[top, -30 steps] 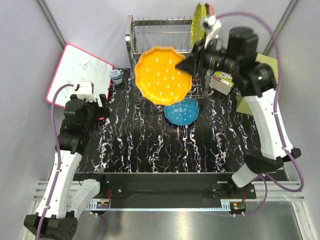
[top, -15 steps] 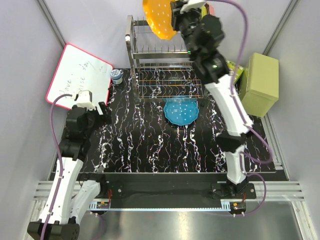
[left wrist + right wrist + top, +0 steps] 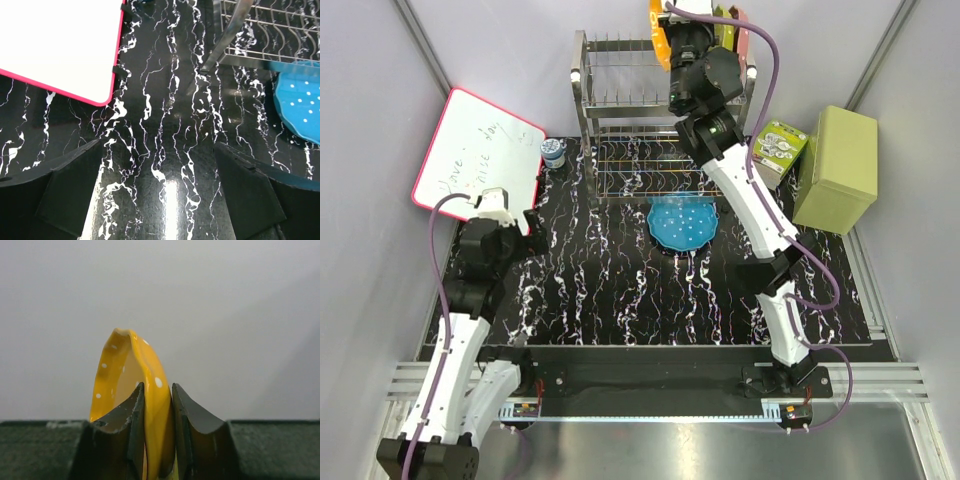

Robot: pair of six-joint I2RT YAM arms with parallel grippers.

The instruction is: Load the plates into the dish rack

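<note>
Black table (image 3: 600, 290): right gripper (image 3: 156, 390) pinches orange plate (image 3: 658, 35) over dish rack (image 3: 620, 95), yellow-green plate (image 3: 723, 25) and pink plate (image 3: 742, 30) racked beside it, blue plate (image 3: 682, 222) unloaded below; left gripper (image 3: 160, 170) spread.

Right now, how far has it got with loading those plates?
About halfway. The yellow-green plate and pink plate stand in the top tier of the dish rack. The right end effector grips the orange plate on edge at that tier, not released. The blue plate lies on the table, untouched.

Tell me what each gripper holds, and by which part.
Right gripper pinches the orange plate by its rim; left gripper is open, holding nothing.
</note>
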